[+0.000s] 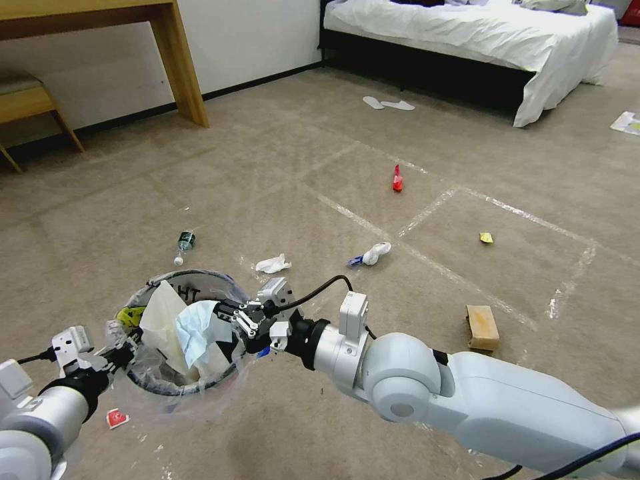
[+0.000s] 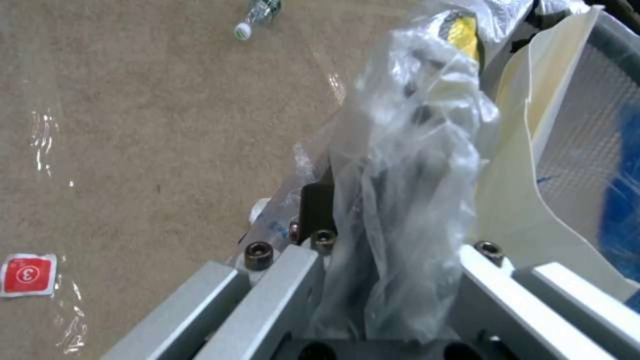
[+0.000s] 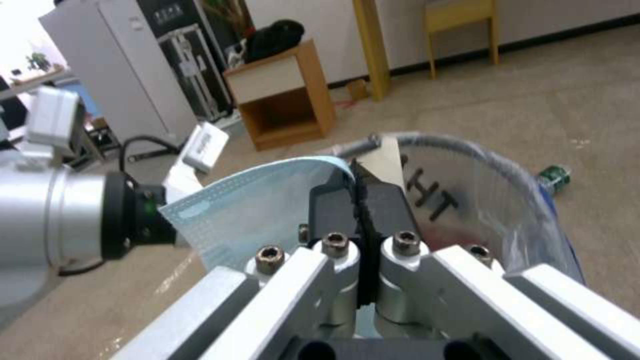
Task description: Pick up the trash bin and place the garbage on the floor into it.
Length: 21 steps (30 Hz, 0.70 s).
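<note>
The trash bin, lined with a clear bag, hangs just above the carpet at the lower left. My left gripper is shut on its near rim and bag. My right gripper is shut on a pale blue mask over the bin's opening; in the right wrist view the mask sits beside the closed pads. Cream paper stands in the bin. On the floor lie a bottle, two tissues, a red wrapper, a yellow wrapper, a brown box and a red packet.
A bed stands at the far right with white slippers before it. A wooden desk leg and a chair are at the far left. Tape lines cross the carpet. A paper sheet lies at the right edge.
</note>
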### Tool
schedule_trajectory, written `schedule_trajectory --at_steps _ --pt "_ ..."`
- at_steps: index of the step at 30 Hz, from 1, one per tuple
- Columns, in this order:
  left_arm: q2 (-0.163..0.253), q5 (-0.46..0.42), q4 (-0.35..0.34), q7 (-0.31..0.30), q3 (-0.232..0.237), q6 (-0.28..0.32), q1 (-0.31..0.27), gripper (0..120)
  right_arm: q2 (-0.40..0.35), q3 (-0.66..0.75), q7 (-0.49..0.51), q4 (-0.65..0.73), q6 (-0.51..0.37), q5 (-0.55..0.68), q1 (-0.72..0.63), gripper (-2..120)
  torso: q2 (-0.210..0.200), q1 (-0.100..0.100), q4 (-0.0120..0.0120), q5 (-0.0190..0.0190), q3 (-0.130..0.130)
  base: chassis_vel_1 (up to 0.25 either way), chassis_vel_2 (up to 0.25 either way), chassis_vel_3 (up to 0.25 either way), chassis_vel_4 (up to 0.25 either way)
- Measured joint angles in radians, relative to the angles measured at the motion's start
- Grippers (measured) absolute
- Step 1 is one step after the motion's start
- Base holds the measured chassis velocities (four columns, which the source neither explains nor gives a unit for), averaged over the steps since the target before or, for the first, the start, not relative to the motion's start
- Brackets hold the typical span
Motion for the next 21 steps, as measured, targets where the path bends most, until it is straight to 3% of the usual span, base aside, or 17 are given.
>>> schedule_trajectory --at_steps 21 --pt "-0.052 0.022 -0.062 0.003 -0.024 0.000 0.060 1 0.004 -0.054 0.010 -0.017 -0.007 -0.046 0.014 0 0.000 0.000 0.0000 0.0000 0.000 0.000 0.000 0.000 0.000"
